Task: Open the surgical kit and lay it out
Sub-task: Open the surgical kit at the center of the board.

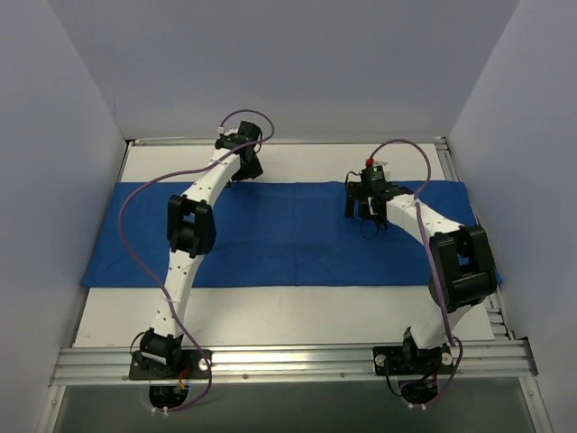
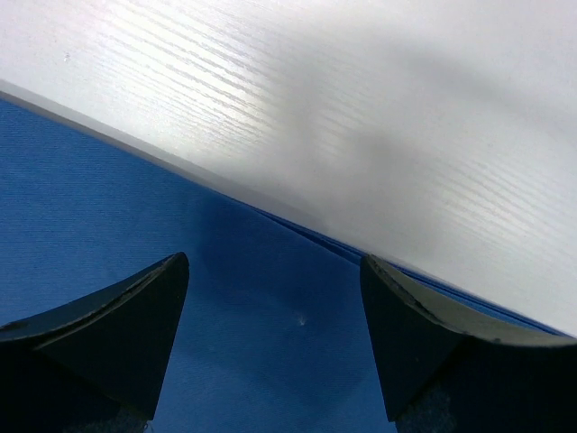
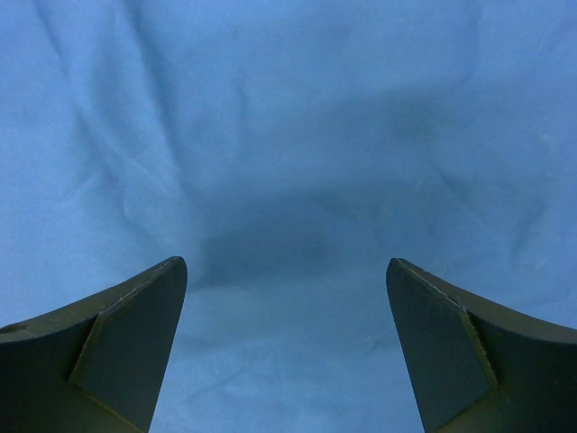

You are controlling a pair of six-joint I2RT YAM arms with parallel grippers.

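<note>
Blue cloth wrap (image 1: 288,244) beneath wide-open grippers (image 2: 275,259) (image 3: 287,262)

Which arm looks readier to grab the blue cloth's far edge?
Left: the left tool sits open at the cloth's far edge beside white table; the right tool hangs open over cloth, no edge in sight.

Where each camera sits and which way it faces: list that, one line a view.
Top external: above and behind the robot, looking down at the table and blue cloth; left arm and right arm show whole.
Left wrist: on the left arm, looking down past the open left gripper at the cloth's far edge and table.
Right wrist: on the right arm, looking down past the open right gripper at wrinkled cloth only.
Shared: all show the blue cloth; top and left wrist share its far edge.
</note>
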